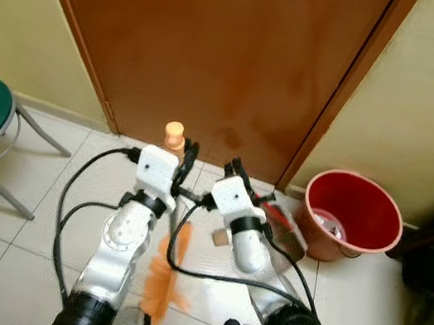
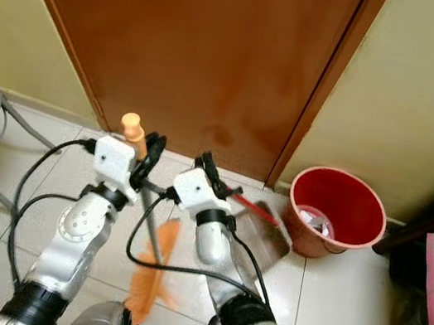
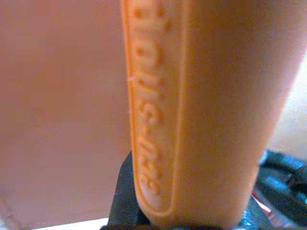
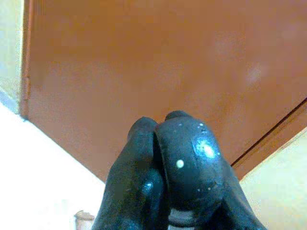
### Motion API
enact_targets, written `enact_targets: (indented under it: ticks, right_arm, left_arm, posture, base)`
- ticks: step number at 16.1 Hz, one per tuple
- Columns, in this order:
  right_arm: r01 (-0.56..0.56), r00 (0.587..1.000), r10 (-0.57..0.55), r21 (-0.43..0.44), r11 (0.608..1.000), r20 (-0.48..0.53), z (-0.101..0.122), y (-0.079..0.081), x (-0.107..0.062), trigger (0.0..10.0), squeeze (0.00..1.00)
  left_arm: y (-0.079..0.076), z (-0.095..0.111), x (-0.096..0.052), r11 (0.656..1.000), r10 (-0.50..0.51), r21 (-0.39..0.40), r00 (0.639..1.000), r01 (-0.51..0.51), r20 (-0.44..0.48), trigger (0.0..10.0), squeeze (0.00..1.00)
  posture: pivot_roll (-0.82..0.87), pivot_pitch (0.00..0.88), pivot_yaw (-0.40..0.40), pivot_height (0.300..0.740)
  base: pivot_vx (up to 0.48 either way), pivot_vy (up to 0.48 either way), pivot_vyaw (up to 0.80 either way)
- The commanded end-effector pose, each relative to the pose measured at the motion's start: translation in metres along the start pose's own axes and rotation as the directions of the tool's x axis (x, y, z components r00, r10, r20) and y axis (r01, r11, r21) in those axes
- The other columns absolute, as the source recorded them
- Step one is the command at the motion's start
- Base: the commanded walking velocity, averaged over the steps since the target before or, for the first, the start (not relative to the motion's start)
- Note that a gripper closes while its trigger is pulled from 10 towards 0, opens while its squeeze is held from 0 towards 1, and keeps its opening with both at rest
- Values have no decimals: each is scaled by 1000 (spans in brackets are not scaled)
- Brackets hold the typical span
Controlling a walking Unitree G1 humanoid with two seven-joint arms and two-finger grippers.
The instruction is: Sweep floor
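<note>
Left eye view shows the left end effector (image 1: pixel 186 160) closed on the orange broom (image 1: pixel 160 275), bristles on floor (image 1: pixel 45 183) below it, while the right end effector (image 1: pixel 235 168), fingers together, holds the dustpan (image 1: pixel 285 229).

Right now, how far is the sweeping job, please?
Both tools look picked up: the left gripper holds the orange broom, bristles on the tiled floor, and the right gripper holds the dustpan by its red handle. A small brown scrap lies beside the pan. Sweeping it in and emptying into the red bucket remain.
</note>
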State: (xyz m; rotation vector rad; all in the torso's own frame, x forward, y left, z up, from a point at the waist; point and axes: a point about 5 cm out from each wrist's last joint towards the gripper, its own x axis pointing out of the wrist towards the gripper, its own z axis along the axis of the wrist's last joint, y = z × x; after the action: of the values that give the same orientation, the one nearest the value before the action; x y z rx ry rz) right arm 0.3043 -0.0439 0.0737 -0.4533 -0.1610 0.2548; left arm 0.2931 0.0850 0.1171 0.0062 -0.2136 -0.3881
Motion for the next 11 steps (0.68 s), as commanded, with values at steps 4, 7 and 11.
enact_targets:
  ticks: [4,7,11]
  right_arm:
    - [-154,988,149,247,957,42,19,25,-2,10000,0]
    - [-188,982,179,279,942,56,22,20,3,10000,0]
    - [-181,982,189,261,948,-4,13,12,8,10000,0]
  left_arm:
    - [-45,4,10,979,-149,-125,985,159,86,10000,0]
    - [-51,9,13,966,-180,-167,976,199,124,10000,0]
    - [-54,22,21,955,-135,-237,974,176,182,10000,0]
  posture:
    - [41,239,3,740]
    - [30,205,-12,740]
    - [29,166,-21,740]
  base:
    - [0,0,0]
    - [0,0,0]
    - [0,0,0]
